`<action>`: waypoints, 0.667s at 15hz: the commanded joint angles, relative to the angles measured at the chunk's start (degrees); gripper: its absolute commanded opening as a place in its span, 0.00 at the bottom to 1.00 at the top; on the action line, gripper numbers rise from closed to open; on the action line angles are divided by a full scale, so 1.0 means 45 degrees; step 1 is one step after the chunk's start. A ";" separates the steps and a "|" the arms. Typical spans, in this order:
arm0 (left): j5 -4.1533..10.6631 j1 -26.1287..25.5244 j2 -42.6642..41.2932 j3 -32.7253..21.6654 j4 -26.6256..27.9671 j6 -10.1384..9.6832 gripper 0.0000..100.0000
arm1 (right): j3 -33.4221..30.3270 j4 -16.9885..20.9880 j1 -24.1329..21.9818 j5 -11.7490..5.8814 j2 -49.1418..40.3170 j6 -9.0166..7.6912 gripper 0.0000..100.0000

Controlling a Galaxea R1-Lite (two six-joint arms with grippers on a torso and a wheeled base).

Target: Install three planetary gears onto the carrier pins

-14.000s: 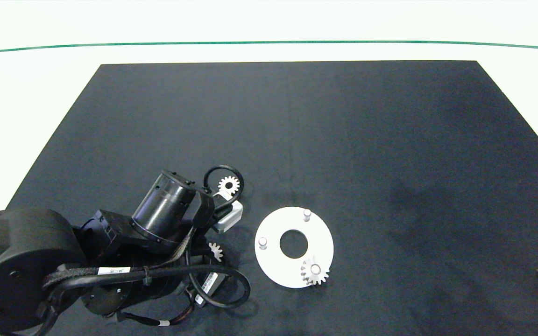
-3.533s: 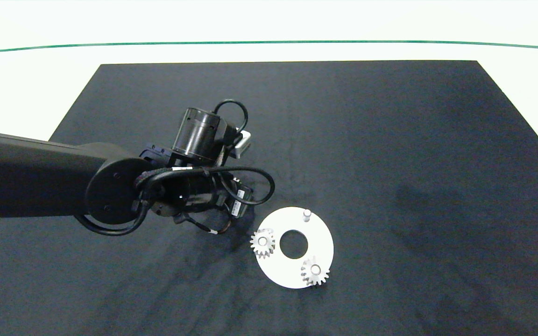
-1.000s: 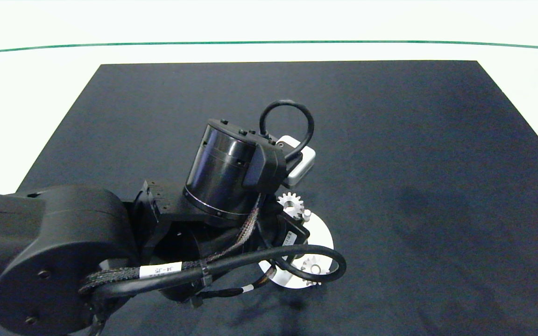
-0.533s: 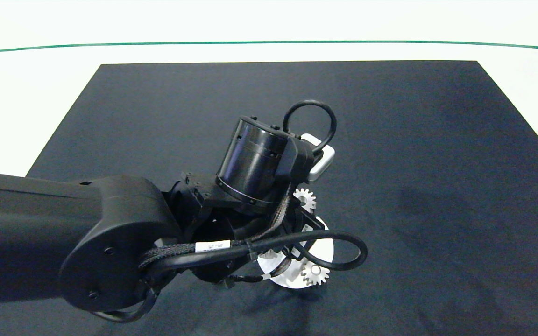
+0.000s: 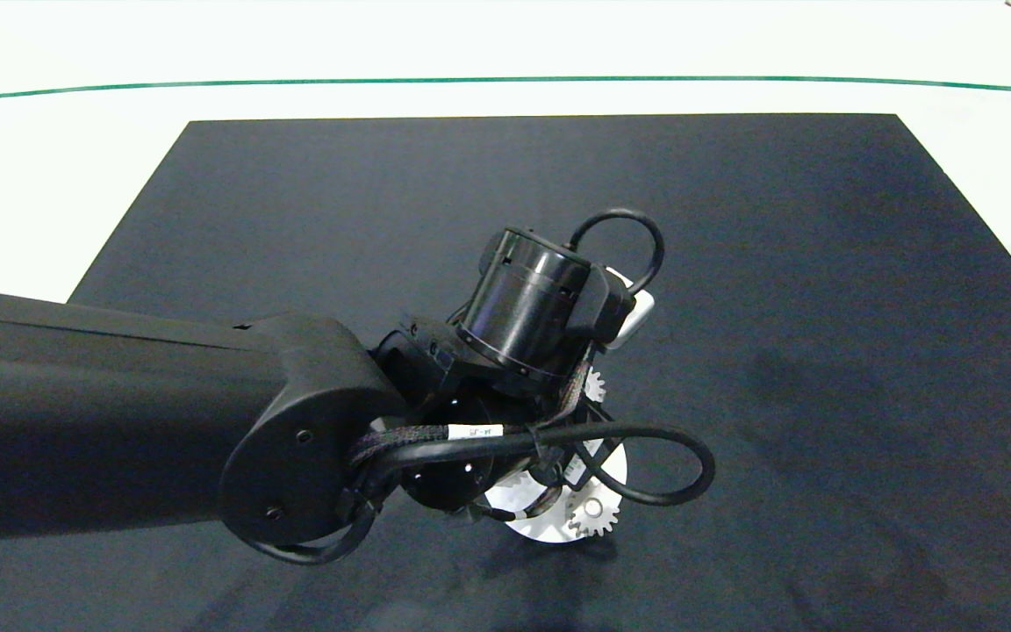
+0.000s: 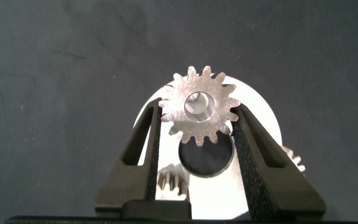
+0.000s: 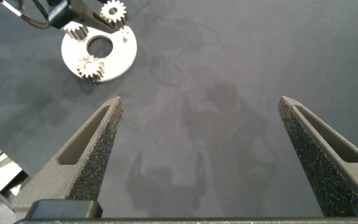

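My left gripper (image 6: 197, 115) is shut on a silver planetary gear (image 6: 199, 113), gripping it by the teeth on both sides. The gear hangs just above the far part of the white carrier disc (image 6: 263, 124). In the head view this gear (image 5: 594, 384) peeks out beside the left wrist. Two more gears sit on carrier pins: one on the near pin (image 5: 591, 512), one (image 7: 74, 28) on the left pin. One bare pin (image 7: 125, 37) stands close to the held gear (image 7: 113, 10). My right gripper (image 7: 199, 106) hovers open, far to the right, with nothing in it.
The left arm (image 5: 163, 439) lies across the front left of the black mat (image 5: 821, 307) and hides most of the disc (image 5: 618, 465). White table surface (image 5: 49, 175) surrounds the mat.
The left arm has carried the third gear right and forward from the mat to just over the disc's far side. Earlier, a second gear was set on the left pin.
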 commanded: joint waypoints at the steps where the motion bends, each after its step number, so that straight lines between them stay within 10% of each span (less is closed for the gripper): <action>1: 0.0027 0.0004 0.0348 -0.0270 -0.0008 0.0122 0.16 | -0.0019 -0.0015 0.0005 -0.0032 -0.0080 -0.0028 1.00; 10: 0.0027 0.0161 0.0836 -0.0622 0.0031 0.0415 0.16 | -0.0039 -0.0093 0.0005 -0.0032 -0.0237 -0.0028 1.00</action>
